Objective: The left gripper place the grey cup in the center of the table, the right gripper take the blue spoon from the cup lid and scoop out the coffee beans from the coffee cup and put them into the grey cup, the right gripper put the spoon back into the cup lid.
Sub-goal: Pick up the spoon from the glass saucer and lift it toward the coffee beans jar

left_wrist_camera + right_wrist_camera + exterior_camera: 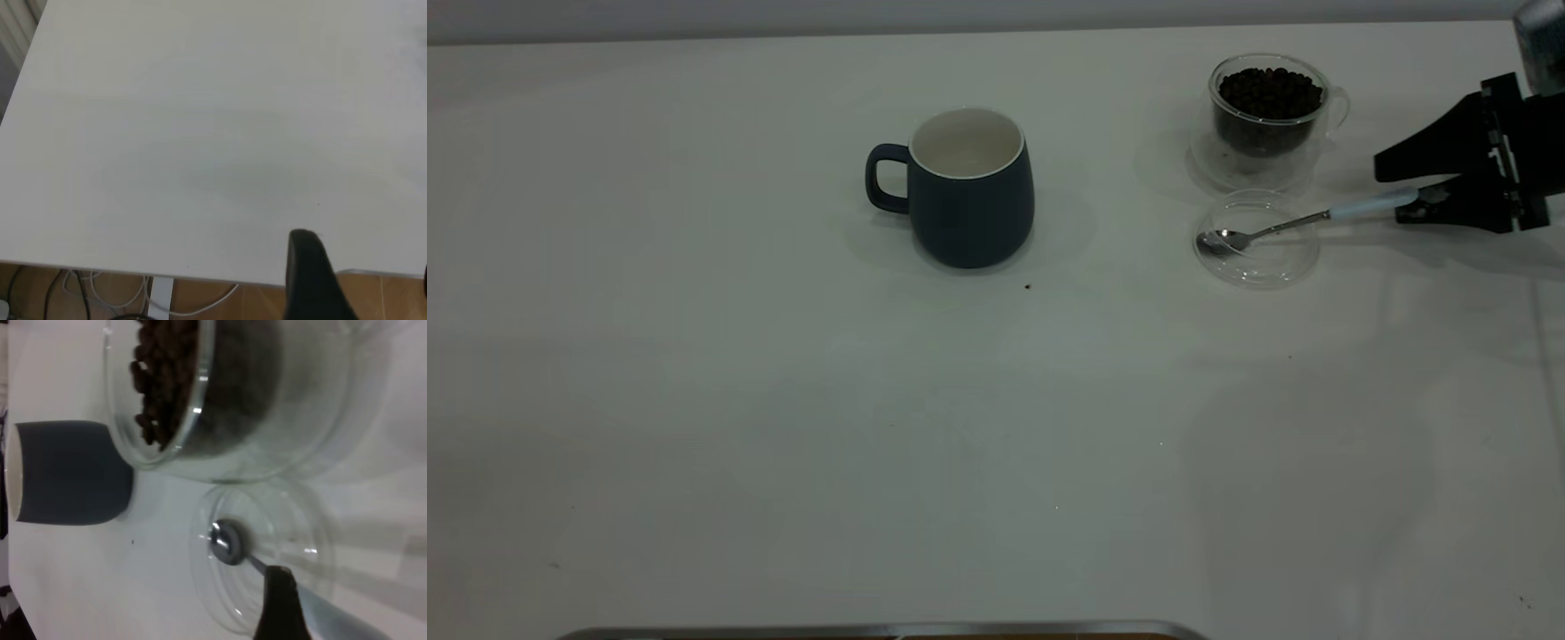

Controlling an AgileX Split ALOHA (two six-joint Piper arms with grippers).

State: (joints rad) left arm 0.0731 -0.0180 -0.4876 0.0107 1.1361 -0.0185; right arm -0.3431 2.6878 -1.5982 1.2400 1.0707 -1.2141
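Right gripper point(1409, 191) fingers straddle the spoon point(1280, 228) handle, grip state indeterminate; bowl rests in lid point(1258, 258) ahead.

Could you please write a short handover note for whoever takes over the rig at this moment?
Right pincer: at the blue spoon handle, fingers on either side of it; grip unconfirmed.
Left pincer: idle over bare table near its edge.
Grey cup: mid-table, upright, seemingly empty.
Spoon bowl rests in the cup lid, in front of the coffee cup, which is full of beans.
Done: cup placement.
Left: lift spoon, scoop beans into the grey cup, return spoon.
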